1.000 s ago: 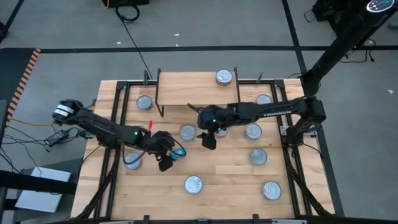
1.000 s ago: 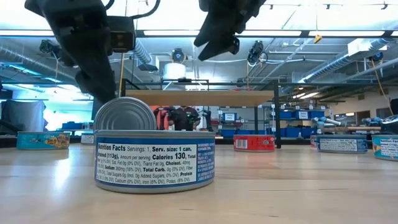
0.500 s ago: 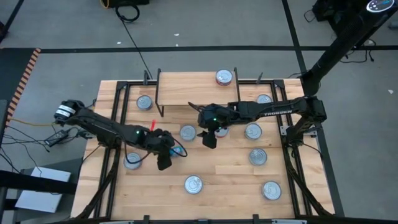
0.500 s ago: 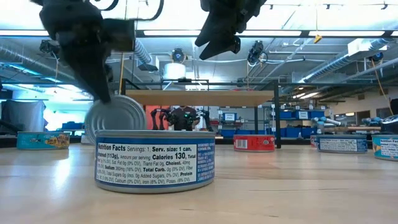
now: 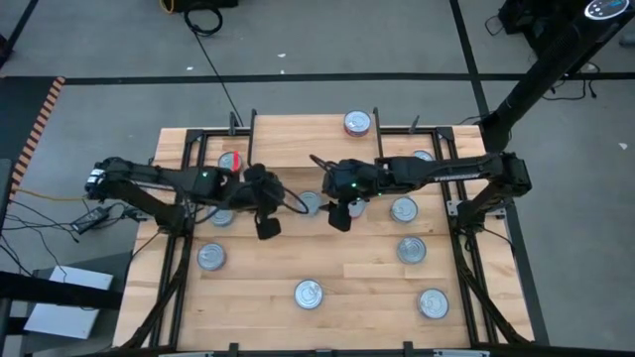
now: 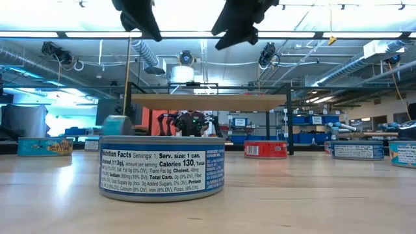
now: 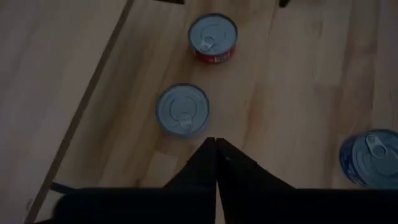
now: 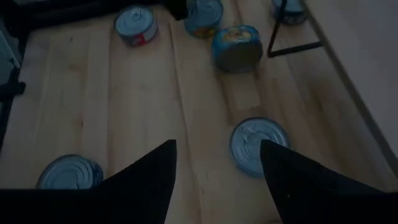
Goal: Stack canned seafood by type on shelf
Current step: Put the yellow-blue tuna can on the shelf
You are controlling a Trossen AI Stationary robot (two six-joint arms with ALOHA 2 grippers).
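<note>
The shelf (image 5: 298,139) stands at the table's far side and carries one tin (image 5: 357,122). My left gripper (image 5: 268,230) hangs shut and empty above the table's middle. Just ahead of its fingertips (image 7: 216,146) a silver-topped tin (image 7: 182,109) sits flat, with a red-labelled tin (image 7: 212,38) beyond it. My right gripper (image 5: 340,220) hovers open beside it, above the tins, its fingers (image 8: 217,144) holding nothing. A teal-labelled tin (image 8: 236,46) near a shelf leg shows its side wall and seems tipped off its base. My left arm hides it in the high view.
Several more tins sit flat on the tabletop, at the near left (image 5: 210,256), the near middle (image 5: 309,294), the near right (image 5: 433,302) and along the right side (image 5: 411,249). One blue-labelled tin (image 6: 161,166) fills the front of the low view. Black rails (image 5: 184,248) run along both sides.
My left gripper has risen well clear of the table, gone toward the far edge and shut on nothing. The tin that stood tipped on its rim beside it, lid toward the near edge, has left that spot. My right gripper has risen slightly.
</note>
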